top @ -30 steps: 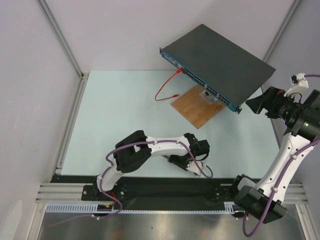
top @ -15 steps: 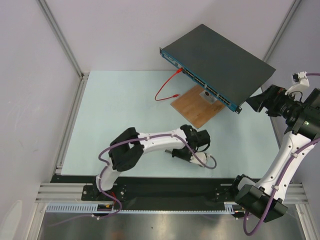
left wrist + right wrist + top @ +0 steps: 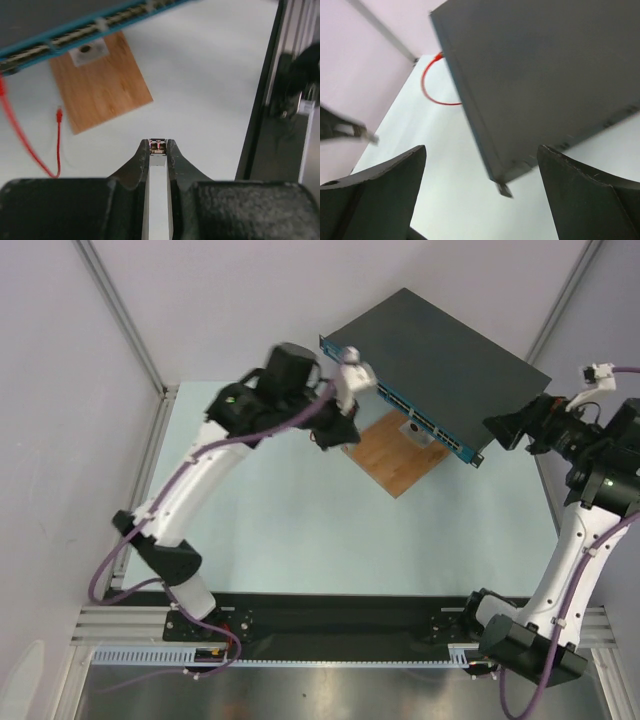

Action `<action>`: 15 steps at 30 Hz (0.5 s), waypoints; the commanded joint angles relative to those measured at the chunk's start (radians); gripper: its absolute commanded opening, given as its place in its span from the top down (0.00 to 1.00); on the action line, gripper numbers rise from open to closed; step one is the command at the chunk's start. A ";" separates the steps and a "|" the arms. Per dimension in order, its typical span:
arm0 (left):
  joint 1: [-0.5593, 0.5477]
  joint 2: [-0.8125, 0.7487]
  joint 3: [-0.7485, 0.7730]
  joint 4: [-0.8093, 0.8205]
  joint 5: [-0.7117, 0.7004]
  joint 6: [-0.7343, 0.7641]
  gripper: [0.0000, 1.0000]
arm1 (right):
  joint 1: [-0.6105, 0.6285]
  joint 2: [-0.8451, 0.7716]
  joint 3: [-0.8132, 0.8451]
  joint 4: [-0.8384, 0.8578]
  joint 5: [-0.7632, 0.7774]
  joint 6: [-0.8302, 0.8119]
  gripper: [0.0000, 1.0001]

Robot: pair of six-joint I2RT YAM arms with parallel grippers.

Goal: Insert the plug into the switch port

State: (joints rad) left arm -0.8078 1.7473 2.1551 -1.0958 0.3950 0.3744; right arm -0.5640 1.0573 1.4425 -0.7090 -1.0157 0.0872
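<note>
The dark-grey switch (image 3: 440,355) sits tilted at the back, its teal face lined with switch ports (image 3: 420,418), which also show as a strip (image 3: 75,34) in the left wrist view. The free end of the thin red cable (image 3: 30,145) lies on the table; in the top view my left arm hides it. My left gripper (image 3: 335,432) hovers by the switch's left end, shut on the plug, a small grey metal module (image 3: 158,150). My right gripper (image 3: 502,430) is open beside the switch's right corner (image 3: 495,172), its jaws holding nothing.
A brown wooden board (image 3: 395,455) lies in front of the switch with a small grey block (image 3: 89,50) on it. Aluminium frame posts (image 3: 120,315) and pale walls stand around the table. A black rail (image 3: 330,615) runs along the near edge.
My left arm swung from the table's near edge up to the switch's left end, and its jaws narrowed onto the grey module. My right gripper edged left toward the switch.
</note>
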 commanded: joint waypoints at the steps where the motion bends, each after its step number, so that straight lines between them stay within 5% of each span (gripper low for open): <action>1: 0.140 -0.160 -0.119 0.294 0.281 -0.362 1.00 | 0.143 -0.031 0.033 0.094 0.032 0.010 0.00; 6: 0.252 -0.438 -0.536 1.020 0.325 -0.693 1.00 | 0.481 -0.054 0.035 0.121 0.279 -0.084 0.00; 11: 0.263 -0.575 -0.773 1.320 0.226 -0.813 1.00 | 0.922 -0.062 -0.017 0.200 0.595 -0.286 0.01; 15: 0.265 -0.594 -0.831 1.422 0.193 -0.954 1.00 | 1.114 -0.013 -0.019 0.296 0.718 -0.360 0.05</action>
State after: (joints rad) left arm -0.5491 1.1667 1.3609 0.0841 0.6109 -0.4049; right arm 0.4606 1.0237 1.4193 -0.5449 -0.5007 -0.1577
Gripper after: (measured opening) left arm 0.155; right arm 0.963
